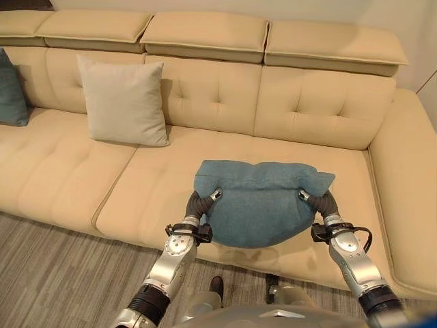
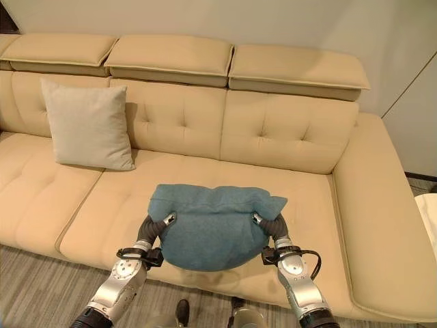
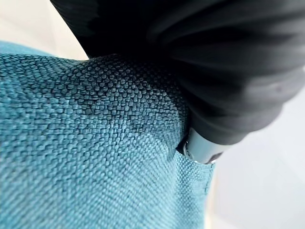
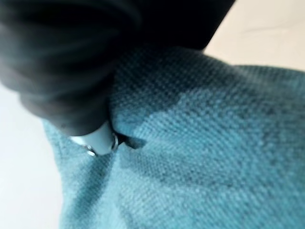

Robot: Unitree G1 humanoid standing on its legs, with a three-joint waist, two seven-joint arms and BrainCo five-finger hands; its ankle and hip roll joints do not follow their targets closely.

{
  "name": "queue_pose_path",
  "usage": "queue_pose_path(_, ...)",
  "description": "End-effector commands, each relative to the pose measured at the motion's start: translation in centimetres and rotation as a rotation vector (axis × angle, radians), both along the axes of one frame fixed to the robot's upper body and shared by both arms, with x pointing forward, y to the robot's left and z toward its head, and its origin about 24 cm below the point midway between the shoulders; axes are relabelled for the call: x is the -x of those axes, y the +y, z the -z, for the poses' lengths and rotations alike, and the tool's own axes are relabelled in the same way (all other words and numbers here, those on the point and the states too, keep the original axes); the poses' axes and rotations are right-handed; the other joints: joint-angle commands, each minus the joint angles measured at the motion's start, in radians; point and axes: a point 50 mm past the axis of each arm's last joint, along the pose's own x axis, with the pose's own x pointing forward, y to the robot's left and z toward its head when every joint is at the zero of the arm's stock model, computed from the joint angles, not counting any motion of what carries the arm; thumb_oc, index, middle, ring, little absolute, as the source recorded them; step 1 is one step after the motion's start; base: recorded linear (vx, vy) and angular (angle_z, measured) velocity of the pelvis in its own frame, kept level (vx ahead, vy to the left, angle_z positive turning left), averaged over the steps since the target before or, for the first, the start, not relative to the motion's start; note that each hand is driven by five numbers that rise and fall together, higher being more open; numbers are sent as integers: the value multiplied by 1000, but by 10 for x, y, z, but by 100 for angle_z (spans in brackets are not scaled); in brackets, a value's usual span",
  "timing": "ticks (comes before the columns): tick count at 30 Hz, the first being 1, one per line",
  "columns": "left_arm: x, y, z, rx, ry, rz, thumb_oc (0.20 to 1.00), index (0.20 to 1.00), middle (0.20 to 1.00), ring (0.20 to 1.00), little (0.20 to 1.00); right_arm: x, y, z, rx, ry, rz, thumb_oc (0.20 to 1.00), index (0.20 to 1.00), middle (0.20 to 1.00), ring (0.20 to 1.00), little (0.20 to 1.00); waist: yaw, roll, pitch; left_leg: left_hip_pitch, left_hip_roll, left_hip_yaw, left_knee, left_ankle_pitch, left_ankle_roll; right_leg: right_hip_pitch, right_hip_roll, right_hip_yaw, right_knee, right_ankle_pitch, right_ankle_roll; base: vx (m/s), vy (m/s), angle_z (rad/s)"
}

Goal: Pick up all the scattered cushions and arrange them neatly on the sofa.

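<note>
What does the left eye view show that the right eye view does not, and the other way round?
The left eye view alone shows a second teal cushion at its left edge, leaning on the sofa back. The right eye view alone shows a white object at its right edge, past the sofa arm; what it is cannot be told. Both show the beige sofa, the cream cushion upright against its back, and the teal cushion held between the left hand and the right hand above the seat.

beige pillow (image 1: 123,101) against sofa (image 1: 321,116) backrest at left, seat bare from there rightward
</note>
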Motion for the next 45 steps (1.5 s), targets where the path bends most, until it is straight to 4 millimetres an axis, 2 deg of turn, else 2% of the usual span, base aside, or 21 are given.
queue_pose_path(1,-14,-5,-43,87,-218,21,200,200,200,200,200,-21,2,-54,-36,-285,-17,200,200,200,200,200,-3,-9,-38,36,33,28,-3,-92,3,46,-17,48,68,-110,76,135,-21,7)
queue_pose_path(2,-15,-5,-44,84,-224,21,200,200,200,200,200,-22,2,-54,-34,-285,-10,200,200,200,200,200,0,-13,-45,31,36,30,-52,-97,5,57,-18,46,61,-115,82,148,11,-17)
queue_pose_path(4,-17,-5,-46,76,-230,14,200,200,200,200,200,-23,0,-54,-34,-283,1,200,200,200,200,200,4,-14,-48,15,29,20,-97,-72,2,69,-16,48,59,-121,87,134,44,1)
queue_pose_path(8,-15,-1,-47,79,-234,1,200,200,200,200,200,-21,4,-50,-42,-265,-14,200,200,200,200,200,4,0,-74,88,19,14,-187,-71,10,90,-13,88,71,-129,96,206,136,-39)
queue_pose_path(17,-19,7,-61,46,-297,-13,200,200,200,200,200,-24,14,-56,-67,-290,-44,200,200,200,200,200,10,-2,-96,146,1,69,-214,-106,51,99,-41,130,82,-130,121,114,95,-24)
queue_pose_path(23,-39,4,-93,4,-433,-24,200,200,200,200,200,-44,29,-90,-54,-419,-104,200,200,200,200,200,11,-3,-111,172,0,83,-254,-109,58,104,-46,139,58,-118,133,107,28,-6)
queue_pose_path(25,-56,-4,-119,-1,-524,-28,200,200,200,200,200,-60,42,-116,-41,-504,-145,200,200,200,200,200,13,-4,-107,159,5,83,-279,-93,54,83,-42,138,34,-102,136,21,-13,-17)
queue_pose_path(26,-56,-4,-120,-1,-525,-28,200,200,200,200,200,-60,42,-116,-41,-505,-145,200,200,200,200,200,13,-4,-107,158,5,83,-279,-93,54,82,-42,138,33,-102,136,-63,-33,-15)
queue_pose_path(27,-68,-11,-139,-4,-586,-30,200,200,200,200,200,-71,52,-135,-31,-563,-160,200,200,200,200,200,14,-7,-97,132,11,79,-297,-77,51,57,-36,135,11,-85,136,-56,-23,-9)
queue_pose_path(28,-68,-11,-140,-4,-588,-30,200,200,200,200,200,-72,52,-135,-31,-565,-160,200,200,200,200,200,14,-7,-97,131,11,79,-296,-77,51,55,-36,135,12,-85,136,-166,-41,0)
queue_pose_path(29,-79,-18,-155,-8,-627,-39,200,200,200,200,200,-81,61,-148,-39,-601,-162,200,200,200,200,200,15,-9,-75,95,16,72,-302,-63,47,20,-32,136,2,-71,136,-172,-25,-2)
queue_pose_path(31,-90,-19,-171,-24,-671,-54,200,200,200,200,200,-91,66,-164,-29,-638,-159,200,200,200,200,200,13,-10,-57,56,17,63,-310,-46,44,-20,-26,135,-5,-57,136,-244,-39,1)
queue_pose_path(32,-104,-18,-198,-43,-736,-87,200,200,200,200,200,-105,68,-194,-10,-712,-138,200,200,200,200,200,11,-10,-35,-12,17,54,-324,-16,35,-88,-22,131,-15,-38,136,-257,-41,3)
queue_pose_path(36,-121,-12,-231,-76,-803,-140,200,200,200,200,200,-124,69,-237,36,-792,-105,200,200,200,200,200,11,-5,-12,-109,8,47,-329,24,20,-177,-19,124,-16,-12,134,-137,-23,10)
queue_pose_path(39,-127,-9,-253,-121,-856,-148,200,200,200,200,200,-131,69,-258,51,-828,-89,200,200,200,200,200,10,5,0,-148,10,47,-351,54,6,-218,-18,117,-17,-4,137,-54,-29,14)
queue_pose_path(40,-132,-7,-270,-145,-888,-163,200,200,200,200,200,-136,71,-272,57,-843,-78,200,200,200,200,200,12,15,3,-173,12,44,-374,79,-5,-245,-20,110,-25,7,141,-33,-27,8)
queue_pose_path(45,-134,-3,-286,-152,-919,-185,200,200,200,200,200,-140,76,-282,49,-850,-81,200,200,200,200,200,17,28,9,-204,13,43,-390,99,-15,-280,-18,107,-36,16,146,-14,-13,-1)
